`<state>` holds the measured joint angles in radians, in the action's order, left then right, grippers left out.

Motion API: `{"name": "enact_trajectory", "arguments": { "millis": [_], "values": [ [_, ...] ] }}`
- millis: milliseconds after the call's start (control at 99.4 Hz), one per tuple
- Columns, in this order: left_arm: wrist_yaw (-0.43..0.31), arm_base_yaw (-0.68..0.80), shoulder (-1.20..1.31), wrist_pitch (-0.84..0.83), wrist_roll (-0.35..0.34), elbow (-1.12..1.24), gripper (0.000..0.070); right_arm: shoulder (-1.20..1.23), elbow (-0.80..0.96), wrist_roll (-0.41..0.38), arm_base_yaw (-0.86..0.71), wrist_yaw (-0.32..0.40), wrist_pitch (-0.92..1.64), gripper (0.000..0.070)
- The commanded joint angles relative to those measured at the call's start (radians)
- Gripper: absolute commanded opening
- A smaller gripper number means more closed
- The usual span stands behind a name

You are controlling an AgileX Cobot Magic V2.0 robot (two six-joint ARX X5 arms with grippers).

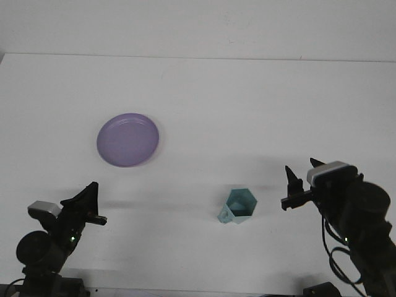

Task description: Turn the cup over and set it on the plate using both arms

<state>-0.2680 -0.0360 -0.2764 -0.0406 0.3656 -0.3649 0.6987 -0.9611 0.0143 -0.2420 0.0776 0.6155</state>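
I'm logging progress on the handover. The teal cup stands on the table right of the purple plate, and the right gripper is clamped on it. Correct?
Not quite. The front view shows the right gripper apart from the teal cup, open and holding nothing. The rest holds: the cup is on the table, to the right of the purple plate.
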Motion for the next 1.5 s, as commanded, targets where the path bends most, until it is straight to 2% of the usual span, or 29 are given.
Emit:
{"name": "enact_trajectory", "arguments": {
  "millis": [0, 80, 292, 412, 563, 604, 694, 744, 775, 875, 996, 1237, 1489],
  "values": [
    [-0.052, -0.014, -0.093, -0.012, -0.033, -0.077, 0.0014, -0.076, 0.104, -0.039, 0.01, -0.002, -0.072, 0.0411],
    [-0.082, -0.048, -0.221, -0.065, -0.079, -0.181, 0.0014, -0.181, 0.222, -0.053, 0.025, -0.008, -0.145, 0.0411],
    [-0.086, -0.217, -0.546, -0.261, -0.172, -0.444, 0.0014, -0.35, 0.405, -0.052, 0.034, -0.037, -0.227, 0.0411],
    [-0.086, -0.335, -0.702, -0.331, -0.207, -0.558, 0.0014, -0.395, 0.444, -0.052, 0.034, -0.079, -0.235, 0.0411],
    [-0.084, -0.465, -0.871, -0.394, -0.231, -0.688, 0.002, -0.412, 0.444, -0.044, 0.034, -0.087, -0.255, 0.0411],
    [-0.084, -0.489, -0.909, -0.41, -0.231, -0.72, 0.0042, -0.412, 0.444, -0.044, 0.034, -0.086, -0.254, 0.0411],
    [-0.084, -0.548, -1.009, -0.46, -0.231, -0.815, 0.0216, -0.411, 0.444, -0.044, 0.034, -0.086, -0.253, 0.0411],
    [-0.084, -0.573, -1.061, -0.494, -0.231, -0.869, 0.0285, -0.411, 0.444, -0.044, 0.034, -0.086, -0.253, 0.0411],
    [-0.084, -0.588, -1.093, -0.517, -0.233, -0.903, 0.0311, -0.411, 0.444, -0.044, 0.034, -0.086, -0.253, 0.0411],
    [-0.084, -0.629, -1.197, -0.6, -0.25, -1.016, 0.0332, -0.411, 0.444, -0.044, 0.034, -0.086, -0.253, 0.0411],
    [-0.093, -0.676, -1.322, -0.694, -0.27, -1.153, 0.0472, -0.411, 0.444, -0.044, 0.034, -0.086, -0.253, 0.0411],
    [-0.112, -0.741, -1.527, -0.857, -0.284, -1.365, 0.0474, -0.411, 0.444, -0.044, 0.034, -0.086, -0.256, 0.0411],
    [-0.112, -0.788, -1.675, -0.907, -0.286, -1.482, 0.0474, -0.411, 0.444, -0.045, 0.034, -0.086, -0.256, 0.0411]
  ]
}}
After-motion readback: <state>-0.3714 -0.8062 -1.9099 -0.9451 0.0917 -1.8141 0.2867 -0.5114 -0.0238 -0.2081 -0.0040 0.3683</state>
